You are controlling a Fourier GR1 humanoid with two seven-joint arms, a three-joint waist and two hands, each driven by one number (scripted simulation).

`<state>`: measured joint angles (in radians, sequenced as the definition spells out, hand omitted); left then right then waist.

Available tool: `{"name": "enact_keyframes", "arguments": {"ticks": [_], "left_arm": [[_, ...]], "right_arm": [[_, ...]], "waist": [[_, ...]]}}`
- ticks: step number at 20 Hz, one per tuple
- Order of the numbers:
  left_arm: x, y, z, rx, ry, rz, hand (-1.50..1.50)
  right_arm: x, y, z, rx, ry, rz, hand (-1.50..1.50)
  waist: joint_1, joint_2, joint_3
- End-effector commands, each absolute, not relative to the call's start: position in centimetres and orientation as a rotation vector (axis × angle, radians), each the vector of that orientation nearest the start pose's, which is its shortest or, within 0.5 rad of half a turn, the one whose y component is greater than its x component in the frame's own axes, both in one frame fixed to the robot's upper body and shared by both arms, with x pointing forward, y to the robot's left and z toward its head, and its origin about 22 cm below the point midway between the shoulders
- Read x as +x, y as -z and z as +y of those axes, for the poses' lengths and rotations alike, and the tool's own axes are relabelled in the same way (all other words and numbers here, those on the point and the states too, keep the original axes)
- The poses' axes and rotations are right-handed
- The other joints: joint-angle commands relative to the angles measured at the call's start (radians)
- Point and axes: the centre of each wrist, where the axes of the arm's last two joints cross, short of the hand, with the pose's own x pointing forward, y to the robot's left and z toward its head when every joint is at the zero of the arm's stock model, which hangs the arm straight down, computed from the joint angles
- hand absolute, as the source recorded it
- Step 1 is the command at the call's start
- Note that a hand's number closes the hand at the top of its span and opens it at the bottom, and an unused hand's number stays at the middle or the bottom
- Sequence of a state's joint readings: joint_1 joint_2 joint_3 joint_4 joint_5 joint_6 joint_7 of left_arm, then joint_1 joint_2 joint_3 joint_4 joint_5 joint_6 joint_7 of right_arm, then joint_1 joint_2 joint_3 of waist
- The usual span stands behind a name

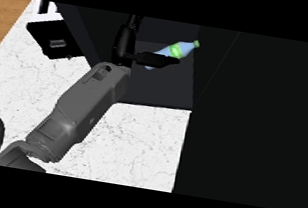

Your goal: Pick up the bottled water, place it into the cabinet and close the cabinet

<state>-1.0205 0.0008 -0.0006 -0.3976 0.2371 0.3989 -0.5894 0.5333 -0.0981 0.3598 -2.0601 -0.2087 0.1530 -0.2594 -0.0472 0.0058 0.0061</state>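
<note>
Reaching into the dark cabinet (156, 86) with one grey forearm (80, 114), black hand (149, 60) up near the bottled water (179, 49). Looks like the left hand judging by where it comes in, though hard to be sure. Fingers stretched toward the bottle's lower end, touching or just short of it; can't tell if curled round it or not, too dark in there. Bottle lying tilted inside the cabinet, blue with a green label. Marbled white counter (136, 143) below, black box (51, 39) sitting at upper left.
</note>
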Motion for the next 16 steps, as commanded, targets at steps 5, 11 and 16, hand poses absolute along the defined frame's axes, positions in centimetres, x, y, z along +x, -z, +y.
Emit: {"name": "enact_keyframes", "arguments": {"ticks": [5, 11, 16], "left_arm": [[42.2, -3.2, 13.9, -0.008, -0.026, -1.953, -1.50], [40.6, -1.9, 13.5, -0.089, -0.031, -1.957, -1.50], [38.2, -1.6, 14.0, -0.208, -0.042, -1.936, -1.50]], "right_arm": [[11.2, -5.1, -21.4, 0.411, 0.052, -1.803, -1.50], [10.9, -4.0, -19.7, 0.395, 0.041, -1.781, -1.50], [10.1, -4.7, -20.4, 0.385, 0.051, -1.779, -1.50]], "waist": [[0.053, -0.011, -0.006], [0.065, -0.015, -0.006], [0.077, -0.020, -0.006]]}}
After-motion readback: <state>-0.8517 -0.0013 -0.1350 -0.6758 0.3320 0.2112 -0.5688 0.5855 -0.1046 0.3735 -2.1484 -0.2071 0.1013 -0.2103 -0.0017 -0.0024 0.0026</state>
